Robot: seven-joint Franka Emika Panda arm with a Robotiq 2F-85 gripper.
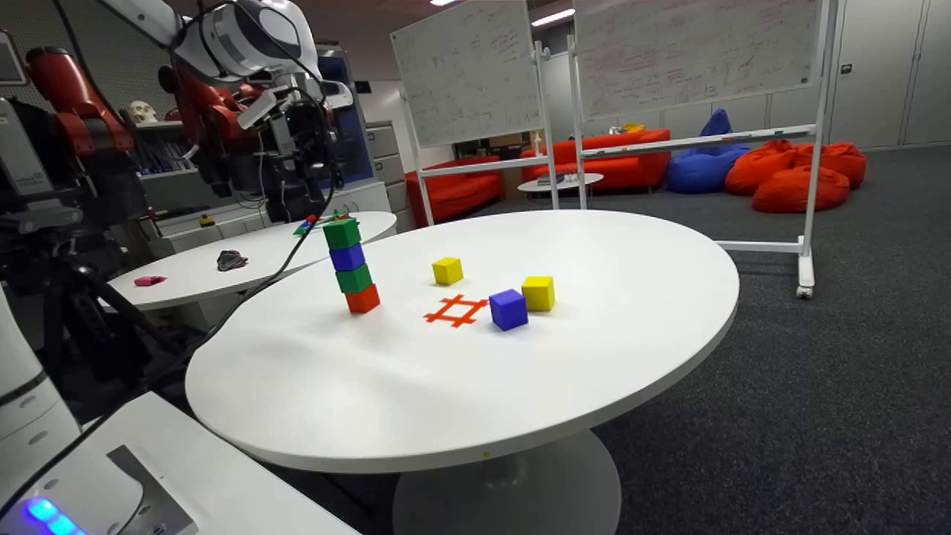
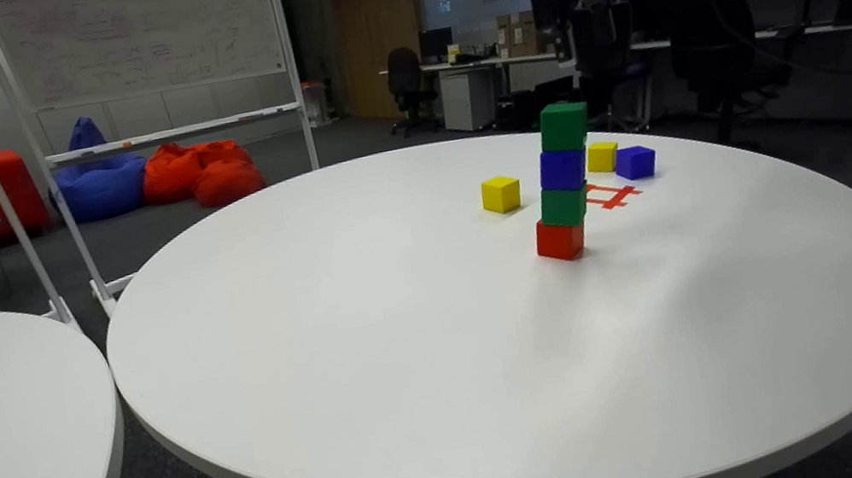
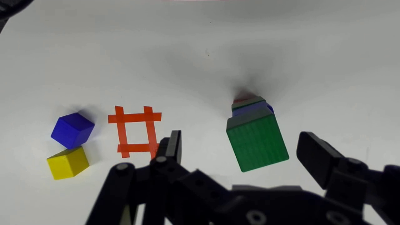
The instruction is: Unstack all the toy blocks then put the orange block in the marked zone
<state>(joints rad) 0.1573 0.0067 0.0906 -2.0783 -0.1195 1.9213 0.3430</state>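
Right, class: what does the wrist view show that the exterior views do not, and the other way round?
Only the wrist view: the top green block framed between the open fingers, and tiny dark specks on the table.

Only the exterior views: whiteboards, a red sofa and beanbags.

Shared: the stack, with the orange block a mere strip in the wrist view; the marked zone; the loose blue block with a yellow block beside it.
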